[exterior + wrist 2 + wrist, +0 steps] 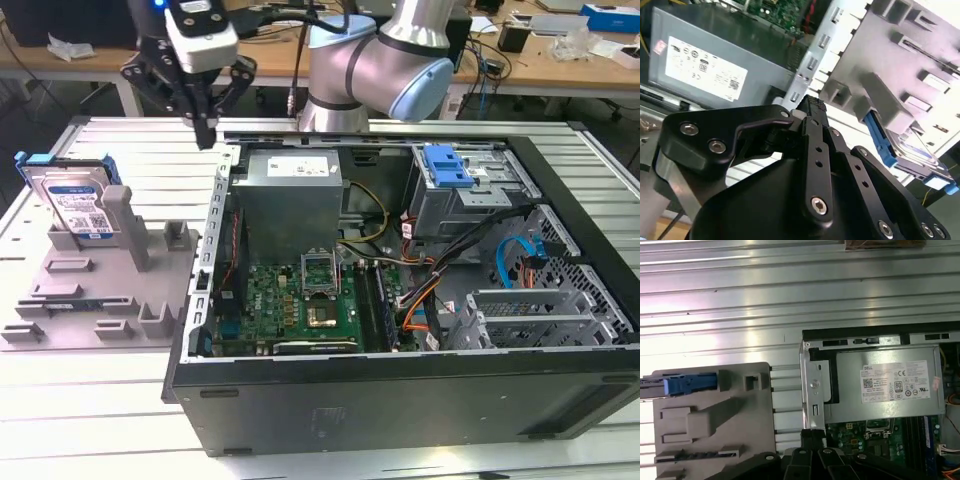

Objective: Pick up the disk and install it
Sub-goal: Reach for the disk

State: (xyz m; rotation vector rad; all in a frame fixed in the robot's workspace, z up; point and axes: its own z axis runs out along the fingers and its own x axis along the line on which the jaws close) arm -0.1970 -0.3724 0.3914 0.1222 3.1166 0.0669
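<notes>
The disk (76,205) stands on edge in a grey plastic fixture (90,300) at the exterior view's left, silver with a white-and-blue label and a blue caddy rail. Its blue rail shows in both wrist views (879,141) (690,384). My gripper (207,132) hangs above the table between the fixture and the open computer case (400,400), near the case's back corner. Its black fingers (812,125) are shut together with nothing between them, and the tips (813,436) point down at the case edge. The gripper is well apart from the disk.
Inside the case sit a grey power supply (290,190), a green motherboard (300,300), loose cables and a grey drive bay (470,200) with a blue latch piece (447,165) on top. The slatted metal table (100,390) carries everything. Cluttered benches stand behind.
</notes>
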